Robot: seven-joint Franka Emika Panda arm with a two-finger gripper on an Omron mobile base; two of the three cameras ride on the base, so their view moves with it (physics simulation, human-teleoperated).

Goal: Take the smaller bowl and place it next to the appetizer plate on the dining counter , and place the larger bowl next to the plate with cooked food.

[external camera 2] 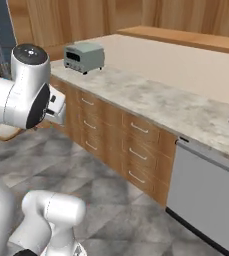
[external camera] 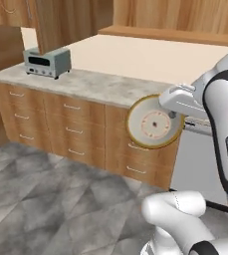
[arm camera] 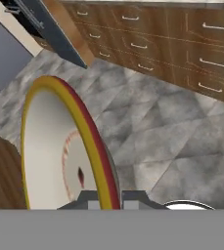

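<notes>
Jaws [arm camera: 105, 197] clamped on smaller bowl [external camera: 154, 122] rim, fingertips cut off below.

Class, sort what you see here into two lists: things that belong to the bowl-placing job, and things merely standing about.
Belongs to the job:
- small shallow cream bowl with yellow-gold rim, held on edge
- two-finger gripper, shut on the bowl's rim

Just standing about:
- grey-green toaster oven
- marbled stone counter
- wooden drawer fronts
- grey dishwasher panel

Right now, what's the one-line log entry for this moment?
tool: shut on smaller bowl rim | bowl: held on edge, off the floor | location: in front of drawers | toaster oven: on counter
</notes>
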